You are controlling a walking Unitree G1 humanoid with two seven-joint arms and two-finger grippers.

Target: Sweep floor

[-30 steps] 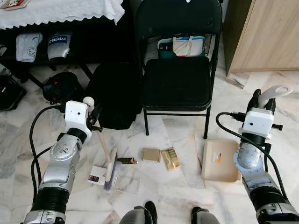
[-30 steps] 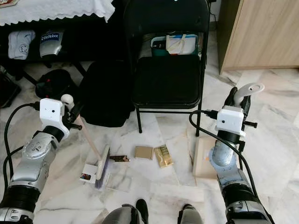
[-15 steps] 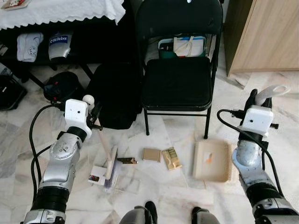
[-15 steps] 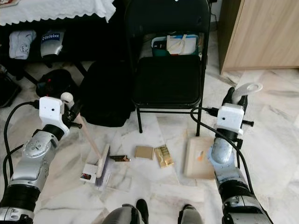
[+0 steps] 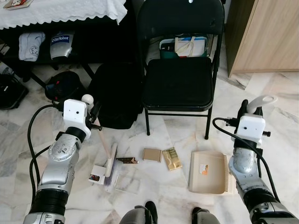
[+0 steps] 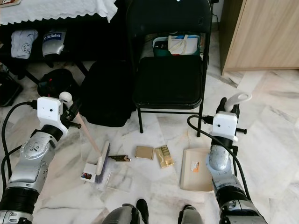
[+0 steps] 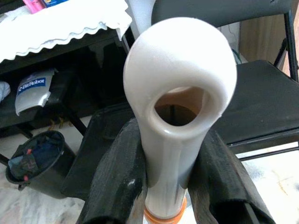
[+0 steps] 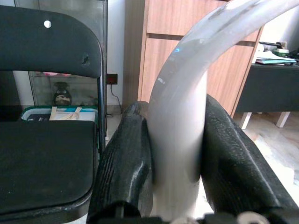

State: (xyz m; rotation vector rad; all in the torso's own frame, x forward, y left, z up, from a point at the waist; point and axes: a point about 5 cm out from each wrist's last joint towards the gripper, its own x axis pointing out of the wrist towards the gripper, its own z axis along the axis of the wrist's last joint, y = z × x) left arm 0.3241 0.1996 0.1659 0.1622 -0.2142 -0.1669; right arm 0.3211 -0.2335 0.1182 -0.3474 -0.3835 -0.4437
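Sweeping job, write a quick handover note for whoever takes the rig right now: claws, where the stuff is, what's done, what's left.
Left claw: shut on the hand broom handle; the bristle head rests on the floor beside a small white card.
Right claw: shut on the dustpan handle; the pan lies flat on the marble floor, in front of the black folding chair, toward the robot's right.
Litter between broom and pan: a dark brown wrapper, a tan square packet, a gold wrapper.
Done: both tools in hand and set on the floor.
Left: sweep the litter rightward into the pan, then lift it.
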